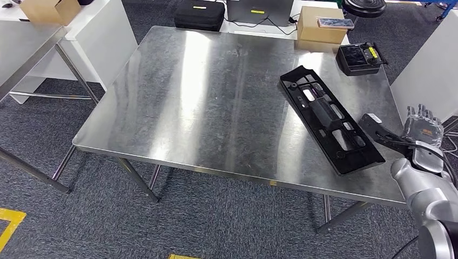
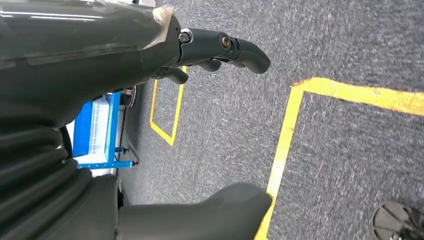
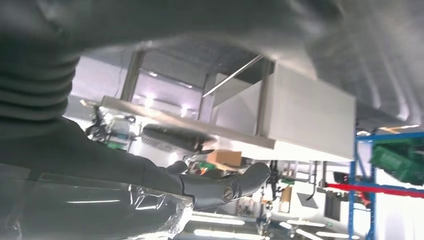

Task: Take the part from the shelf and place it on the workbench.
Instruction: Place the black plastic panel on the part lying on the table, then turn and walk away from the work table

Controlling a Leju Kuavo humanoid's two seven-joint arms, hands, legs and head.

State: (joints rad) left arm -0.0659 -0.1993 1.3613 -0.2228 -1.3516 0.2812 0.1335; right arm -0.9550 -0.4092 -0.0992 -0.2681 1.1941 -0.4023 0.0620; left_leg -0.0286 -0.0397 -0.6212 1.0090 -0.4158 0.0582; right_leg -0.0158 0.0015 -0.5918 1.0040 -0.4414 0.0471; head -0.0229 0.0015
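The long black part (image 1: 329, 120) lies flat on the steel workbench (image 1: 205, 102), its long axis running diagonally toward the near right corner, and the right hand (image 1: 423, 127) hovers just off that edge, fingers spread and empty, with open floor behind for backing away.

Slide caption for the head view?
Black part lies on the steel workbench; right hand open beside it.

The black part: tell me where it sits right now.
In the head view the black part lies diagonally on the right side of the steel workbench, its near end by the right hand.
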